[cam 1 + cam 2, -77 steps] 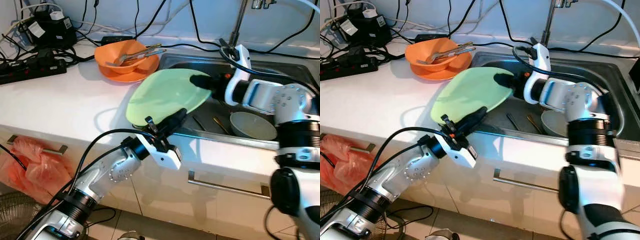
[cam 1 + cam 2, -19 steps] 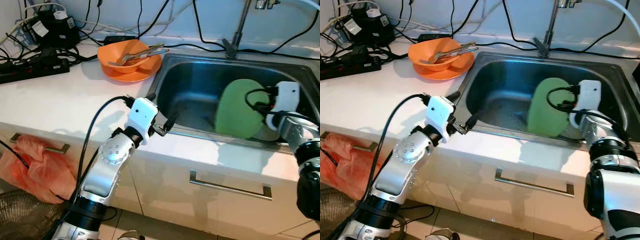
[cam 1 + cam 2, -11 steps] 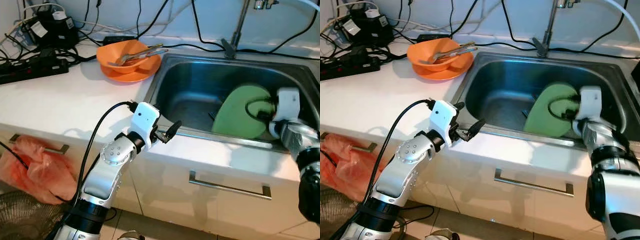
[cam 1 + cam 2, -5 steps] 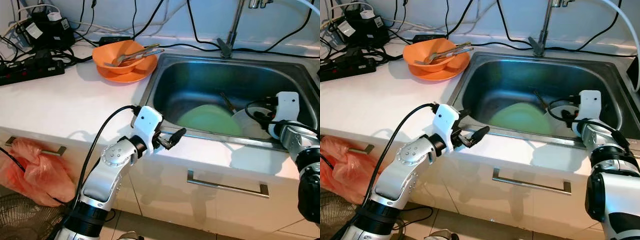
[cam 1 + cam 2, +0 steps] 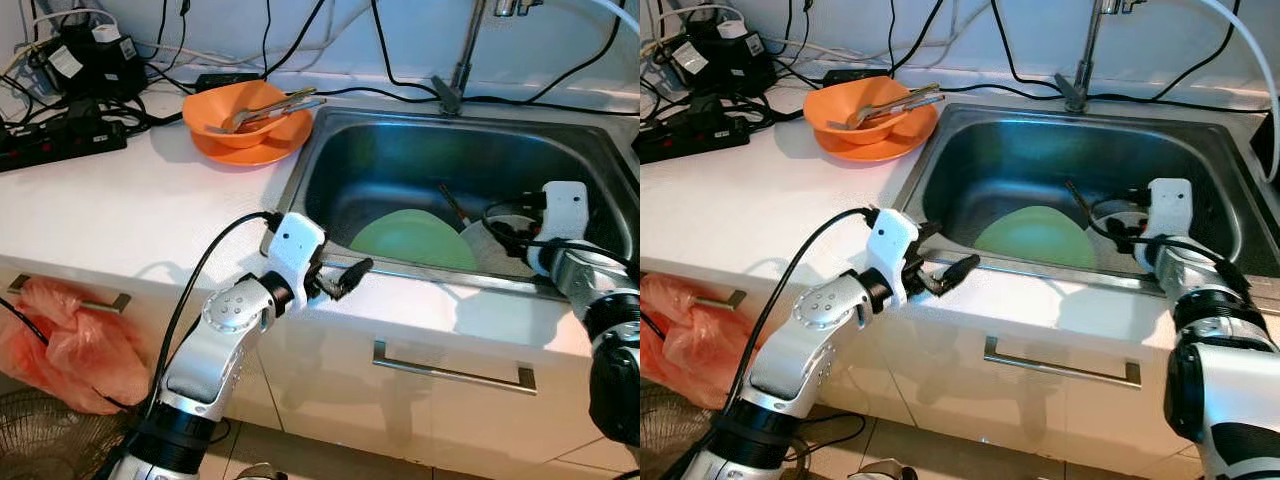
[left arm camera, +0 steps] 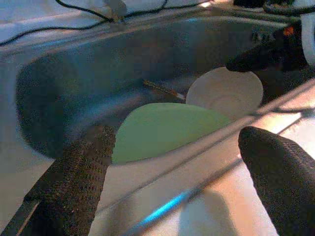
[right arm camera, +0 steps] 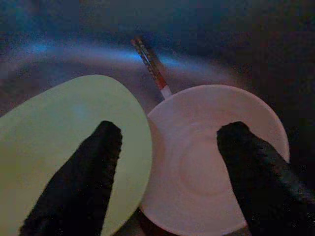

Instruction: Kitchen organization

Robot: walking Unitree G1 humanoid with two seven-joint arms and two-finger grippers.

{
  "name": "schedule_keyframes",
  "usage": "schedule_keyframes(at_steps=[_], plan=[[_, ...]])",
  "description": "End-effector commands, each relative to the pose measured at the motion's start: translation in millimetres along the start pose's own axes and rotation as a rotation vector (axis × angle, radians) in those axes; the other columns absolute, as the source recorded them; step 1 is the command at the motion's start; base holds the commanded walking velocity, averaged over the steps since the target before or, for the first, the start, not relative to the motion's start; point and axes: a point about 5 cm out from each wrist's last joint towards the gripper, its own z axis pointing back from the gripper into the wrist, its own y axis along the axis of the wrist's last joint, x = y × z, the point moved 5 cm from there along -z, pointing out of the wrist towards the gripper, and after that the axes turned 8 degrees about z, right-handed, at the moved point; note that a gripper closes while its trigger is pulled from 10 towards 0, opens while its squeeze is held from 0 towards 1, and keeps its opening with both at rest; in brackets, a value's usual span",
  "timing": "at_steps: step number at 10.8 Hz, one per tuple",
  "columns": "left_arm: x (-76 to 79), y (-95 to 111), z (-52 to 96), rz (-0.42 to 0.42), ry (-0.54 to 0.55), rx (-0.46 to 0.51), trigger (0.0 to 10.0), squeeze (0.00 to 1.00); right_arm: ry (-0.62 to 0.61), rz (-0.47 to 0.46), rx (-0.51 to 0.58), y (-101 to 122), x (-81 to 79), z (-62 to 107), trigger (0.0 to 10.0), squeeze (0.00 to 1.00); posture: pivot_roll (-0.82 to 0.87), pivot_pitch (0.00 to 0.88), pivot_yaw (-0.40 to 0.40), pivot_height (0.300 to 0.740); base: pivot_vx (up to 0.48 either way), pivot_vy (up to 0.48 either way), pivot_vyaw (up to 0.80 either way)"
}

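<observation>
The green plate [image 5: 415,240] is lying in the sink [image 5: 400,160], maybe touching the white bowl [image 7: 216,157]. Both end effectors, left [image 5: 345,278] and right [image 7: 167,177], are hanging spread apart.

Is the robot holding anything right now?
Nothing. Both the left gripper and right gripper are open; the light green plate lies loose in the sink.

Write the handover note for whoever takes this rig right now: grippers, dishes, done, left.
Left gripper: open, holding nothing, over the counter's front edge by the sink.
Right gripper: open, holding nothing, inside the sink above the dishes.
Green plate: on the sink bottom, edge against the white bowl, chopsticks behind them.
Orange bowl with utensils: on its orange plate on the counter.
Done: green plate in sink.
Left, likely: orange dishes.
</observation>
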Motion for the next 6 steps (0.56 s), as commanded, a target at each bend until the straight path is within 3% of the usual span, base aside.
schedule_keyframes(at_steps=[1, 2, 3, 4, 5, 6], plan=[[-12.1, 16, -0.7, -0.035, 0.055, 0.053, 10.0, 0.04, 0.024, 0.009, 0.079, 27, -7.8, -1.6, 10.0, 1.0, 0.17, 0.029, 0.043, 0.74, 0.0, 0.0, 0.0], [-19.9, 21, -0.2, -0.05, 0.092, 0.073, 10.0, 0.12, 0.039, 0.004, 0.133, 41, -15.3, -2.4, 10.0, 1.0, 0.17, 0.027, 0.042, 0.74, 0.0, 0.0, 0.0], [-24.9, 24, 0.4, -0.06, 0.118, 0.087, 10.0, 0.28, 0.052, 0.003, 0.174, 50, -20.9, -2.3, 10.0, 1.0, 0.17, 0.027, 0.043, 0.74, 0.0, 0.0, 0.0], [-32.0, 30, 1.5, -0.08, 0.165, 0.123, 10.0, 0.51, 0.043, 0.049, 0.256, 65, -27.7, -0.3, 10.0, 1.0, 0.17, 0.026, 0.042, 0.74, 0.0, 0.0, 0.0], [-40.5, 38, 3.2, -0.076, 0.225, 0.173, 10.0, 0.58, 0.039, 0.051, 0.331, 77, -33.7, 3.4, 10.0, 1.0, 0.17, 0.025, 0.043, 0.74, 0.0, 0.0, 0.0], [-50.9, 44, 5.3, -0.098, 0.307, 0.202, 10.0, 0.45, 0.004, 0.071, 0.399, 87, -38.0, 8.5, 10.0, 1.0, 0.16, 0.023, 0.047, 0.74, 0.0, 0.0, 0.0]])
